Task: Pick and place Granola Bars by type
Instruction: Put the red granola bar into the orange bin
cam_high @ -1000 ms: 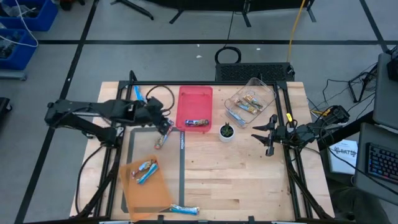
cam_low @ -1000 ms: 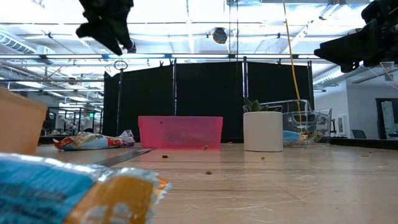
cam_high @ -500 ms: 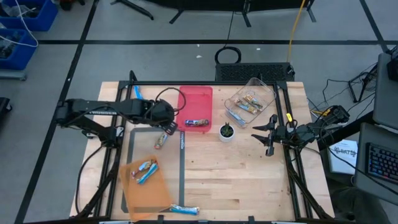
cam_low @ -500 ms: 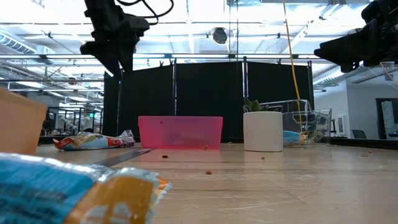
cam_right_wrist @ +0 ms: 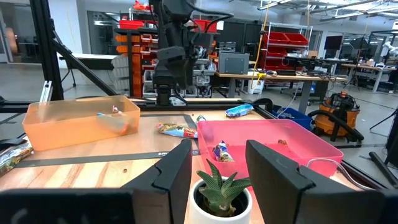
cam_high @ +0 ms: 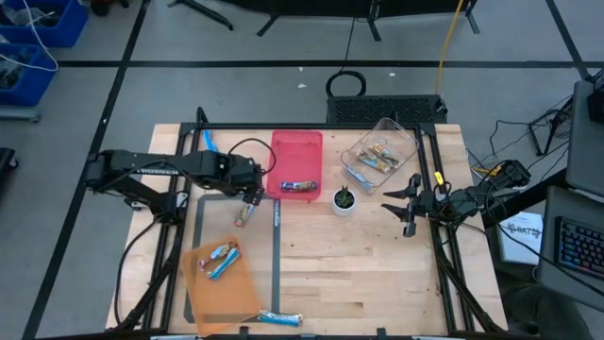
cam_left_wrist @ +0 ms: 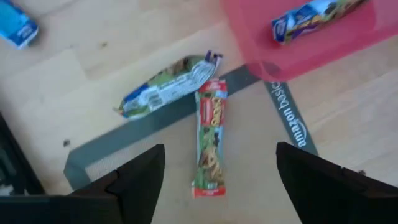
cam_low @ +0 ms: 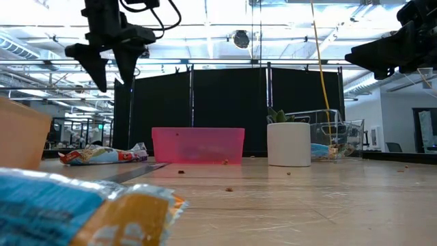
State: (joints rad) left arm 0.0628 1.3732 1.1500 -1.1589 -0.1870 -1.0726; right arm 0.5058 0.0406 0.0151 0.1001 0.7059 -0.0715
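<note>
Since the earlier frames our left gripper (cam_high: 253,194) has come lower over the same spot beside the pink tray, turned, and spread its fingers wide; we now see both prongs parted and empty in the low view (cam_low: 109,68), hanging high above the wood. Directly below it, as the left wrist view shows, lie two granola bars: a green-and-red bar (cam_left_wrist: 210,144) lying lengthwise along the line between our fingers, and a second, crumpled bar (cam_left_wrist: 166,93) touching its far end and angled across it. From above the pair reads as one short streak (cam_high: 245,213) just beside the pink tray (cam_high: 294,149), which already holds one dark bar (cam_high: 300,187). The orange tray (cam_high: 222,293) holds two more, and a blue bar (cam_high: 280,318) sits at the near table edge. We judge the left arm far nearer; our right gripper (cam_high: 410,203) waits half-parted well off by the clear bin (cam_high: 379,156). A straight descent should work, closing across the narrow width.
</note>
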